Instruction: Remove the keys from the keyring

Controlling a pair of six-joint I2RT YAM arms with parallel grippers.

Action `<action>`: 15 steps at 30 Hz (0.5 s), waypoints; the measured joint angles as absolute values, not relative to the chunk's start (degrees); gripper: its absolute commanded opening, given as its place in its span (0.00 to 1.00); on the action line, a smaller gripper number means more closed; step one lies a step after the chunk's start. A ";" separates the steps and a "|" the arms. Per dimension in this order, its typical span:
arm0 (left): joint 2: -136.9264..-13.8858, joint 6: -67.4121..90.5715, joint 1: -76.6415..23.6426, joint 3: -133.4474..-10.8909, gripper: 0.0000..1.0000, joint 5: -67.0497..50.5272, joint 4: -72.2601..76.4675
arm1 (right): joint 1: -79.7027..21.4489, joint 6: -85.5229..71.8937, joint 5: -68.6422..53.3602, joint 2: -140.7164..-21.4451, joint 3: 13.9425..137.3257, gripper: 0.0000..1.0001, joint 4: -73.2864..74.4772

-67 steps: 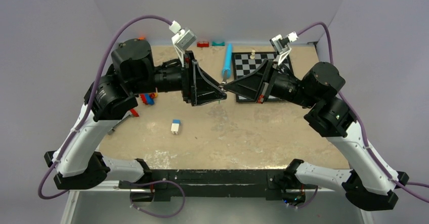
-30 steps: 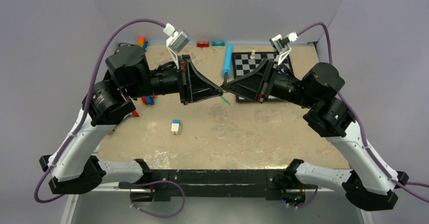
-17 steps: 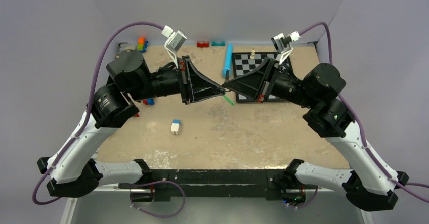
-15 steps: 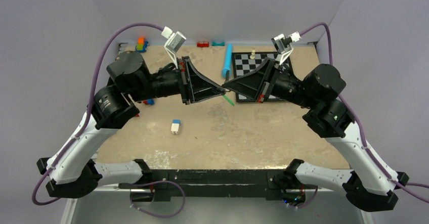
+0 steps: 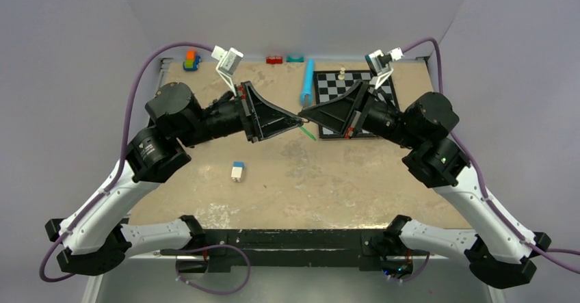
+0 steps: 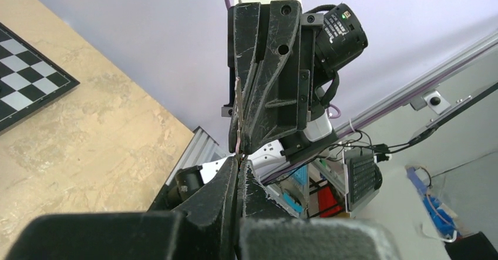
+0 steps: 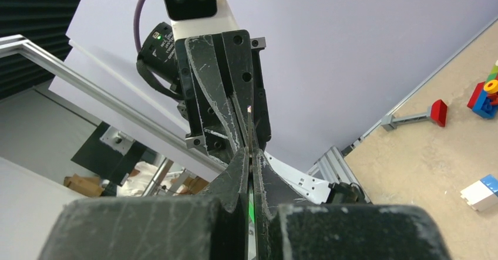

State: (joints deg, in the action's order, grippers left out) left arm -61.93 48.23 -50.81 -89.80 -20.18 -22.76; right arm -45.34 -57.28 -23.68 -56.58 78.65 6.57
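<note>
Both grippers meet tip to tip in the air over the middle of the table. My left gripper (image 5: 297, 119) (image 6: 238, 161) is shut, pinching the small metal keyring at its very tip; the ring is barely visible. My right gripper (image 5: 306, 119) (image 7: 251, 153) is shut at the ring; a green flat piece (image 7: 251, 210) shows between its fingers. In the top view the keys (image 5: 308, 133) stick out as a green sliver just below the touching tips. A thin silvery sliver (image 6: 237, 116) lies along the right fingers in the left wrist view.
A blue-topped white block (image 5: 237, 171) (image 7: 481, 192) lies on the table at front left. At the back are a chessboard (image 5: 356, 84) (image 6: 23, 90) with a pale piece (image 5: 342, 71), a blue cylinder (image 5: 308, 81) and toy bricks (image 5: 191, 59) (image 5: 274, 59).
The right gripper has shut at the keyring. The left arm's elbow and shoulder have swung left and toward the near edge while its tip stayed put; the green key now pokes out below the tips.
</note>
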 measured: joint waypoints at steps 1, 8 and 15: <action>-61.71 48.82 -50.81 -89.14 0.00 -19.90 -21.80 | -45.32 -57.52 -23.44 -56.49 78.41 0.00 6.17; -60.10 52.99 -50.83 -84.31 0.00 -17.41 -14.50 | -45.30 -58.50 -21.50 -56.42 78.00 0.00 4.62; -59.81 55.48 -50.94 -82.56 0.00 -15.59 -11.20 | -45.21 -59.77 -19.94 -55.99 76.58 0.00 2.22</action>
State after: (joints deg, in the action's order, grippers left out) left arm -59.81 55.48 -50.94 -82.56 -15.59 -11.20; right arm -45.21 -59.77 -19.94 -55.99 76.58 2.22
